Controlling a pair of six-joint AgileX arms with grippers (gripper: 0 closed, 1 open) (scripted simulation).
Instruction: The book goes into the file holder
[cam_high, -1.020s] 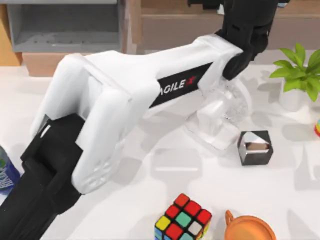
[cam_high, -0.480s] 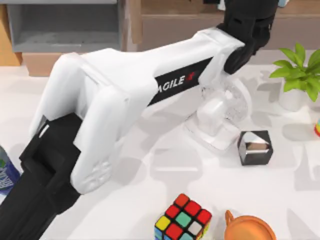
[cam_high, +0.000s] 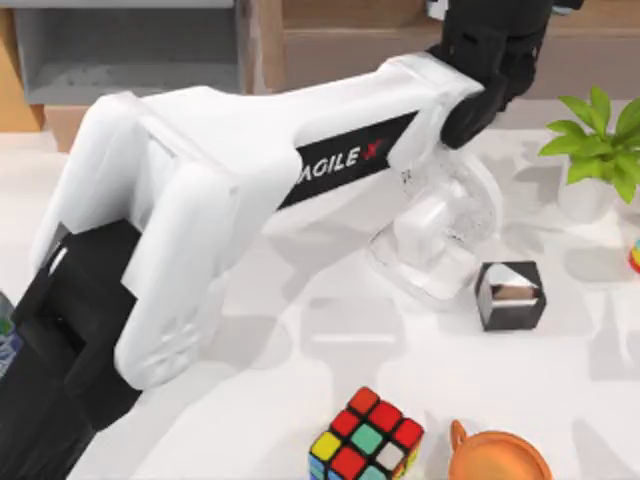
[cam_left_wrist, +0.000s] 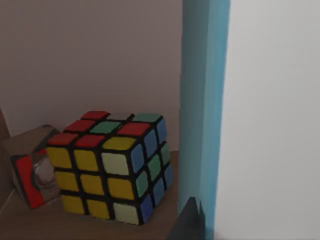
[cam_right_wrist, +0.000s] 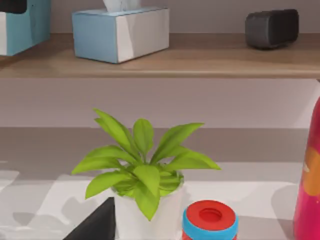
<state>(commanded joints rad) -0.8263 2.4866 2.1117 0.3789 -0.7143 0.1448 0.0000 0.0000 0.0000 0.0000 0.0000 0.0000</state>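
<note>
Place: rendered home desk | cues: potted plant (cam_right_wrist: 142, 170), tissue box (cam_right_wrist: 120, 31) (on shelf (cam_right_wrist: 210, 62))

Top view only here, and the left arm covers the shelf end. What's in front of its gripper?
Observer: The left gripper is up at the shelf. In the left wrist view a light-blue book stands upright, close to the camera.
Operator: Anything next to it?
Observer: A colour cube sits on the shelf board beside the book.
Operator: And further along the shelf?
Observer: The right wrist view looks past the plant. A tissue box and a dark speaker stand on the shelf behind it.
</note>
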